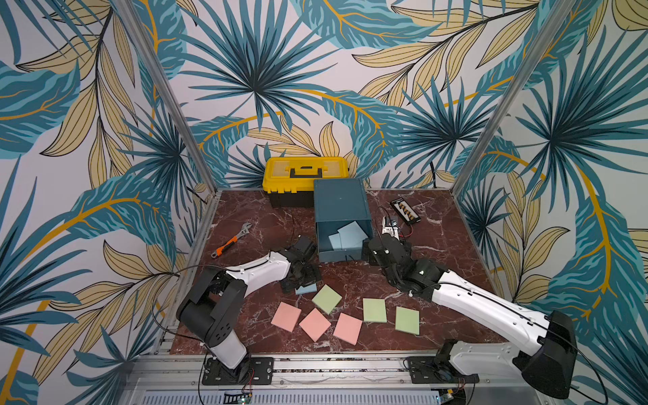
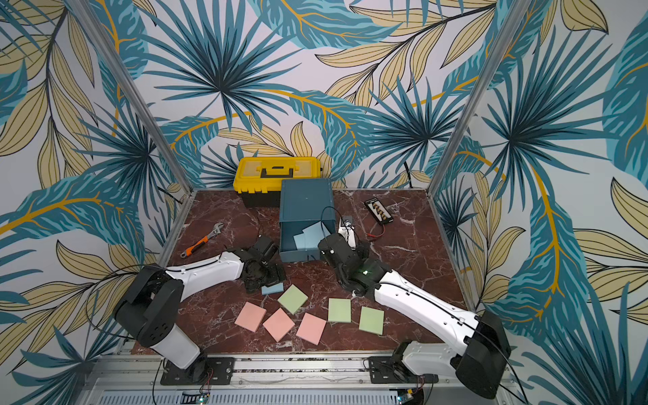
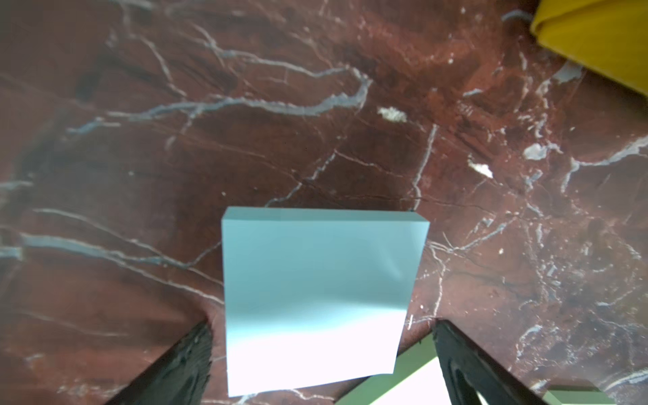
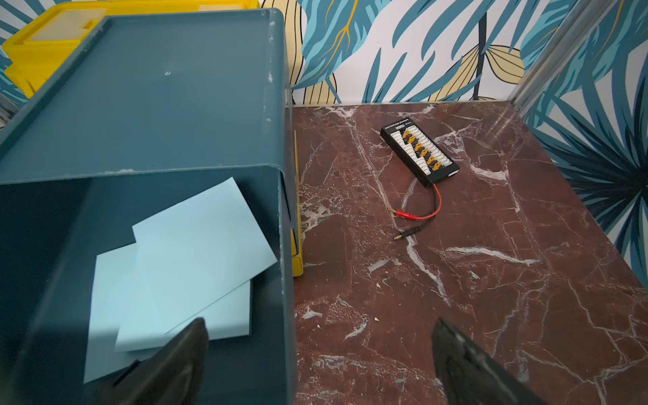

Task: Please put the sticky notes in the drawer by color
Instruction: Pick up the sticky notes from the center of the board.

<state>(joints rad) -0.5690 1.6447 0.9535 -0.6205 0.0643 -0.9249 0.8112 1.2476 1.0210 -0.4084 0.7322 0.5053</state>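
Hovering low over the one blue pad [image 3: 315, 280] that lies on the worktop [image 1: 456, 280], your left hand [image 3: 322, 328] has its fingers [image 3: 189, 357] spread wide. In the wrist view one finger stands on each side of the pad's near edge, with a strip of bare marble between each finger and the paper. It grips nothing. In both top views the hand covers most of this pad, and only a blue corner shows beside the nearest green pad [image 1: 326, 298].

Your right hand [image 4: 319, 326] sits at the front right corner of the pulled-out teal drawer [image 4: 287, 287]. Its fingers are just as far apart and hold nothing. In its wrist view one finger shows against the drawer's inside and the other against the bare worktop.

That drawer is the top one of the teal cabinet [image 1: 342, 200], which stands towards the back of the worktop, just in front of the yellow toolbox [image 1: 305, 171]. Inside it you have three blue pads: the upper one [image 4: 203, 242] lies tilted across the lower ones [image 4: 112, 301], and the three overlap.

Along the near side of the worktop the other colours lie flat in a loose row. The three pink pads [image 1: 286, 316] [image 1: 315, 324] [image 1: 348, 328] are close together. The two remaining green pads [image 1: 374, 310] [image 1: 407, 320] lie to their right, nearer your right arm.

An orange-handled wrench [image 1: 231, 240] lies well off to the left, and a black connector board [image 1: 405, 211] lies to the right of the cabinet.
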